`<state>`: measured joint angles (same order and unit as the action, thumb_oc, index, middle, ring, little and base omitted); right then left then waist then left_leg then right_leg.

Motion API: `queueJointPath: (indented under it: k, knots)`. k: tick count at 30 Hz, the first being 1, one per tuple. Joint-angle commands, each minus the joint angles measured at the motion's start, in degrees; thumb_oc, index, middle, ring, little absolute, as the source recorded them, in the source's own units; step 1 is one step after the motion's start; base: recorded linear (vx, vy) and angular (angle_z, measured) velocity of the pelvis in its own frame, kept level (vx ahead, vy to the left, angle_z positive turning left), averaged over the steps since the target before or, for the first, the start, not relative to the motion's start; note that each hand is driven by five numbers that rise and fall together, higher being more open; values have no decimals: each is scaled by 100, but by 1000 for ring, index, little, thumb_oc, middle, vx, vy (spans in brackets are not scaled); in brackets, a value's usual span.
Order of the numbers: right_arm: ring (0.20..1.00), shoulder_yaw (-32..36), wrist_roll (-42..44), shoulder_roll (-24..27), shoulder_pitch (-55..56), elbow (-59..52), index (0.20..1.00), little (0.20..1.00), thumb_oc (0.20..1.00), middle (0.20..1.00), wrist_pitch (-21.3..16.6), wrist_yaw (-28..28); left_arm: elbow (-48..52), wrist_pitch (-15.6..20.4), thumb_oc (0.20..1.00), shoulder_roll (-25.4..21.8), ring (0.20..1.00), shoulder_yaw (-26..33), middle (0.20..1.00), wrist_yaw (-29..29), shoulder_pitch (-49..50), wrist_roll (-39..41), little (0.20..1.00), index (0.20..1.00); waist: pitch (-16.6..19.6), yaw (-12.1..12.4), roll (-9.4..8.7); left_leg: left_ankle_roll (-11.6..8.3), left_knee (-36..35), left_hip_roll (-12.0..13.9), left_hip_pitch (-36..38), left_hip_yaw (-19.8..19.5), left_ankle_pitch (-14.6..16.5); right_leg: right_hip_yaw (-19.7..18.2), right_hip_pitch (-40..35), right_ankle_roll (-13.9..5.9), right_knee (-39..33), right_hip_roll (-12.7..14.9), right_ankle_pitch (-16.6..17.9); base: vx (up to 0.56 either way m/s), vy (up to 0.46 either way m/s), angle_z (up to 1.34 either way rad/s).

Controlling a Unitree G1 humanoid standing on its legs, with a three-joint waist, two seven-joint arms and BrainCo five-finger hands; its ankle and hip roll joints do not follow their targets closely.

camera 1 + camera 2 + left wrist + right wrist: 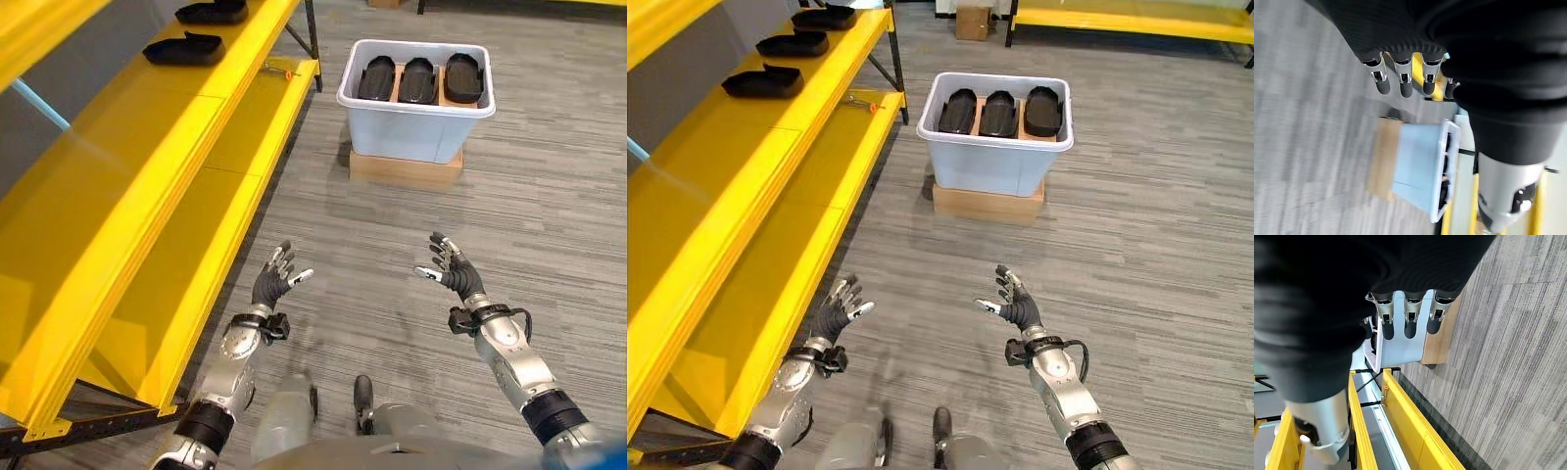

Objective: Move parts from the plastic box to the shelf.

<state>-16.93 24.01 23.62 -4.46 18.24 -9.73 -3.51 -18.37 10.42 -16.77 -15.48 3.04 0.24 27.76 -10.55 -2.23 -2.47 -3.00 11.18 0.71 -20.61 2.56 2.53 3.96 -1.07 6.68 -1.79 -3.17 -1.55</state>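
Observation:
A white plastic box [416, 125] stands on a low wooden block [405, 168] on the floor ahead. Three black parts [420, 79] lie side by side in it. More black parts [792, 44] rest on the upper board of the yellow shelf [147, 176] at my left. My left hand [271, 281] and right hand [453, 268] hover over the floor well short of the box, both open with fingers spread and nothing in them. In the wrist views the left hand's fingers [1403, 81] and the right hand's fingers [1409, 317] are straight, with the box [1420, 171] beyond.
Grey plank floor [549, 215] lies between me and the box. The yellow shelf runs along the whole left side, with a lower board [230, 206] near my left hand. A cardboard box [972, 20] and another yellow shelf [1127, 20] stand at the far back.

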Motion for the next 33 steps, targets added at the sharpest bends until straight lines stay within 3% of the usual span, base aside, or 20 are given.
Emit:
queueJointPath:
  k: [1, 3, 4, 6, 7, 12, 13, 14, 17, 18, 19, 20, 21, 22, 23, 25, 26, 29, 31, 33]
  knots:
    - [1000, 90, -101, 100, -53, -150, 1000, 1000, 1000, 1000, -393, -129, 174, 370, 1000, -4, 1000, 99, 1000, 131, -264, 9, 1000, 1000, 4, 274, 301, 20, -1209, -182, 410, -567, -1131, -477, -49, -866, 46, 203, 51, 375, 98, -10]
    - [1000, 80, -65, 59, -49, -149, 1000, 1000, 1000, 1000, -385, -112, 171, 369, 1000, 16, 1000, 72, 1000, 127, -289, 44, 1000, 1000, 6, 303, 329, -34, -1272, -260, 379, -622, -1264, -549, -235, -874, -10, 140, -18, 137, 35, -64]
    - [1000, 58, -45, 53, -7, -243, 1000, 1000, 1000, 1000, -375, -36, 222, 360, 1000, 8, 1000, 74, 1000, 78, -249, 64, 1000, 1000, 53, 285, 326, 40, -1272, -267, 540, -645, -1116, -648, -296, -893, -2, 130, -83, 230, 113, -101]
    - [1000, 35, -109, -2, 5, -332, 1000, 1000, 1000, 1000, -372, 59, 342, 392, 1000, -34, 1000, 52, 1000, 77, -287, -80, 1000, 1000, 113, 265, 324, 100, -1308, -267, 716, -623, -1168, -648, -402, -873, -24, 172, -227, 299, 169, -99]
    - [1000, -48, -37, -152, -145, -222, 1000, 1000, 1000, 1000, -344, 12, 241, 431, 1000, -36, 1000, 86, 1000, 211, -414, -56, 1000, 1000, 224, 306, 232, 216, -1246, -289, 828, -485, -1027, -710, -410, -927, 118, 344, -394, 204, 142, -75]
    - [1000, -150, -19, -309, -349, -126, 1000, 1000, 1000, 1000, -273, -14, 298, 420, 1000, -85, 1000, 125, 1000, 402, -545, -53, 1000, 1000, 373, 400, 99, 459, -914, -408, 789, -294, -590, -722, -226, -1152, 826, 651, -505, 231, 162, -12]
    - [1000, -177, -21, -353, -412, -150, 1000, 1000, 1000, 1000, -256, -32, 280, 400, 1000, -134, 1000, 120, 1000, 438, -644, -76, 1000, 1000, 296, 374, 91, 576, -761, -460, 831, -285, -399, -692, 138, -1259, 1671, 677, -202, 171, 129, -6]
    - [1000, -177, -22, -353, -413, -150, 1000, 1000, 1000, 1000, -255, -33, 280, 400, 1000, -135, 1000, 120, 1000, 438, -646, -76, 1000, 1000, 299, 377, 88, 577, -754, -461, 822, -281, -396, -697, 155, -1260, 1691, 678, -212, 105, 109, 13]
    - [1000, -195, -118, -348, -448, -235, 1000, 1000, 1000, 1000, -251, -52, 328, 370, 1000, -219, 1000, 105, 1000, 475, -726, -72, 1000, 1000, 89, 250, 182, 757, -691, -527, 1068, -308, -224, -582, 754, -1359, 3027, 654, 563, 65, 96, 20]
    - [1000, -195, -118, -347, -450, -236, 1000, 1000, 1000, 1000, -250, -52, 327, 370, 1000, -219, 1000, 106, 1000, 474, -729, -72, 1000, 1000, 83, 249, 178, 758, -688, -532, 1069, -306, -223, -585, 760, -1361, 3045, 659, 554, 127, 132, 13]
    - [1000, -203, -119, -380, -440, -268, 1000, 1000, 1000, 1000, -232, -21, 285, 349, 1000, -255, 1000, 84, 1000, 477, -792, -124, 1000, 1000, -50, 164, 312, 816, -727, -478, 1270, -285, -164, -363, 1046, -1304, 3635, 690, 585, 173, 127, 14]
    - [1000, -193, -149, -382, -405, -309, 1000, 1000, 1000, 1000, -213, -21, 314, 340, 1000, -260, 1000, 103, 1000, 482, -771, -125, 1000, 1000, -56, 145, 364, 835, -791, -467, 1398, -287, -122, -256, 1193, -1275, 3721, 765, 534, 246, 153, 20]
    - [1000, -199, -160, -385, -402, -331, 1000, 1000, 1000, 1000, -204, -15, 330, 340, 1000, -265, 1000, 101, 1000, 482, -770, -132, 1000, 1000, -61, 126, 421, 828, -857, -434, 1510, -289, -102, -181, 1398, -1225, 3604, 784, 447, 319, 42, 6]
    - [1000, -199, -118, -370, -450, -386, 1000, 1000, 1000, 1000, -206, -20, 296, 365, 1000, -243, 1000, 119, 1000, 474, -797, -98, 1000, 1000, -87, 45, 446, 749, -910, -448, 1718, -359, -28, -131, 1516, -1159, 2860, 831, 190, 331, -22, -5]
    - [1000, -206, -88, -367, -510, -361, 1000, 1000, 1000, 1000, -217, -19, 273, 370, 1000, -228, 1000, 123, 1000, 469, -822, -88, 1000, 1000, -108, 33, 430, 704, -914, -455, 1785, -371, 35, -107, 1616, -1162, 2333, 879, 184, 361, -81, -18]
    - [1000, -204, -88, -387, -580, -280, 1000, 1000, 1000, 1000, -225, -18, 191, 393, 1000, -180, 1000, 142, 1000, 472, -839, -78, 1000, 1000, -124, -37, 353, 615, -940, -523, 2006, -426, 209, -74, 1685, -1275, 1141, 991, 414, 348, -119, -9]
    - [1000, -192, -124, -378, -586, -267, 1000, 1000, 1000, 1000, -213, -20, 172, 398, 1000, -150, 1000, 179, 1000, 462, -808, -93, 1000, 1000, -140, -120, 290, 569, -1029, -552, 2273, -520, 329, -154, 1727, -1404, 309, 960, 812, 413, -135, 5]
    - [1000, -129, -320, -342, -553, -266, 1000, 1000, 1000, 1000, -192, -63, 64, 409, 1000, -47, 1000, 188, 1000, 432, -738, -176, 1000, 1000, -24, -166, 186, 434, -1269, -499, 2688, -627, 514, -82, 1536, -1494, -233, 907, 1222, 385, -158, 19]
    - [1000, -128, -324, -329, -559, -255, 1000, 1000, 1000, 1000, -197, -90, 31, 418, 1000, -20, 1000, 156, 1000, 430, -752, -174, 1000, 1000, 22, -191, 193, 410, -1298, -460, 2717, -637, 532, -65, 1490, -1478, -267, 901, 1273, 254, -132, 55]
    - [1000, -63, -243, -266, -580, -220, 1000, 1000, 1000, 1000, -235, -129, -34, 433, 1000, 43, 1000, 107, 1000, 459, -850, -110, 1000, 1000, 163, -254, 250, 258, -1127, -270, 2727, -728, 590, 30, 1369, -1361, -115, 805, 1189, 339, -234, 42]
